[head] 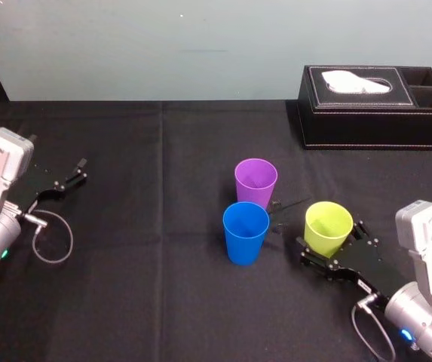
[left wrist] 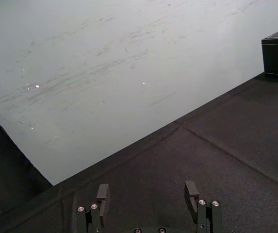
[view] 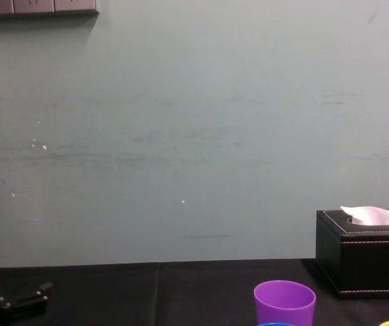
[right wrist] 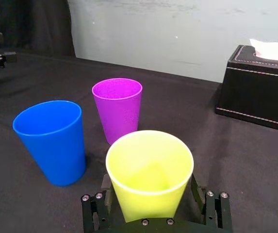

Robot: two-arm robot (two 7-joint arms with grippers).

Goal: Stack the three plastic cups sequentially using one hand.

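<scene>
Black cloth covers the tabletop (head: 163, 302), with a pale wall (view: 180, 136) behind its far edge. The right arm reaches in from the near right corner, its grey wrist low over the cloth. The right pincer (head: 333, 243) points toward the middle and has its open fingers around the yellow-green cup (right wrist: 149, 167), mouth up. From the right wrist view the cup sits squarely between the two fingers (right wrist: 106, 187), not yet gripped.

Just beside it toward the left edge stands the blue cup (head: 246, 232), upright and apart from the pincer. The purple cup (head: 255, 181) stands just beyond the blue one, toward the far edge, and the two look very close or touching. All three are separate, none nested in another.

A black tissue box (head: 374, 113) with a white tissue sits at the far right corner, well apart from the cups. The chest view shows it from the side, taller than the purple cup.

Near the left edge the left pincer (head: 65, 181) is parked with its fingers spread. The left wrist view shows them wide over bare cloth, nothing between them.
</scene>
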